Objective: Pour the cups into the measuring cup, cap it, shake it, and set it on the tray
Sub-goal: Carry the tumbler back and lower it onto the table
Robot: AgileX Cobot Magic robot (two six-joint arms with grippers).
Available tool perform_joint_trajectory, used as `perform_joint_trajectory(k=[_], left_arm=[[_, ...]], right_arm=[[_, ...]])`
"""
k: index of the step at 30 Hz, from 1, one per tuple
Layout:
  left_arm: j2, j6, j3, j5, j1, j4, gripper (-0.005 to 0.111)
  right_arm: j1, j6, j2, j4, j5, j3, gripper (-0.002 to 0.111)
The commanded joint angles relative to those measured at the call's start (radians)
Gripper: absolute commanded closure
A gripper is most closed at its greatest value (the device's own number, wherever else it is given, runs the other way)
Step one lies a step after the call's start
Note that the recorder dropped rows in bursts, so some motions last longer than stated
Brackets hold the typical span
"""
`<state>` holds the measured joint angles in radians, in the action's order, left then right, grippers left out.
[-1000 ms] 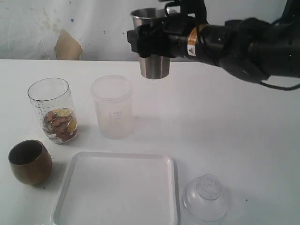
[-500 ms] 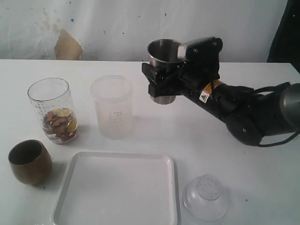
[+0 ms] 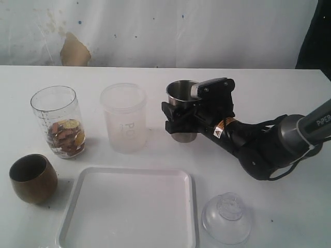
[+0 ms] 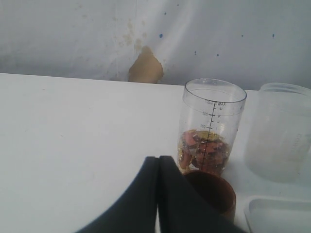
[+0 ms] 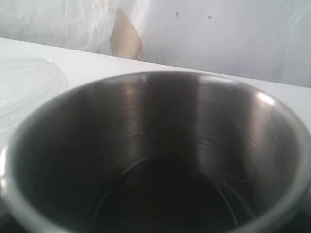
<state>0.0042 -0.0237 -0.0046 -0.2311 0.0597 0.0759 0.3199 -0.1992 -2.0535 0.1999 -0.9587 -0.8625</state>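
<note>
Ext. view: steel tumbler upright, long axis vertical, mouth up, taper narrowing to base; it is held right of centre over the white table, base at or just above the surface (contact can't be told). Right gripper reaches in from the right w/ the arm lying low over the table; jaws spread wide and clamped on the tumbler's mid-wall, one on either side, so rim shows above the jaws and base below them.

R wrist view: steel tumbler fills the frame, seen from above the rim; only bare brushed metal shows inside.

Other task items, ext. view: frosted tumbler upright, just left of the steel tumbler, not touching it; measuring cup upright farther left, mouth open, scale on its side, lower part holding brown, orange and gold pieces; brown-gold cup upright, nearer the camera than the measuring cup, left of the tray; tray flat, front centre, well apart from the right gripper; clear domed lid on the table just right of the tray.

L wrist view: left gripper w/ jaws pressed together, holding nothing; beyond its tips the brown-gold cup, then the measuring cup; frosted tumbler and a tray corner alongside.
</note>
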Motion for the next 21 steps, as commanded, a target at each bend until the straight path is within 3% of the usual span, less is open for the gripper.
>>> perform_joint_trajectory(k=[1,12,21], left_arm=[[-0.004,0.002,0.005,-0.002,0.006,-0.002,0.107],[-0.004,0.002,0.005,-0.002,0.006,-0.002,0.107],[-0.004,0.002,0.005,-0.002,0.006,-0.002,0.107]], right_arm=[[-0.006,0.018,0.003,-0.023,-0.057,0.002,0.107],[-0.006,0.101,0.003,-0.027,0.023,0.002,0.077],[-0.006,0.101,0.003,-0.027,0.047,0.002,0.067]])
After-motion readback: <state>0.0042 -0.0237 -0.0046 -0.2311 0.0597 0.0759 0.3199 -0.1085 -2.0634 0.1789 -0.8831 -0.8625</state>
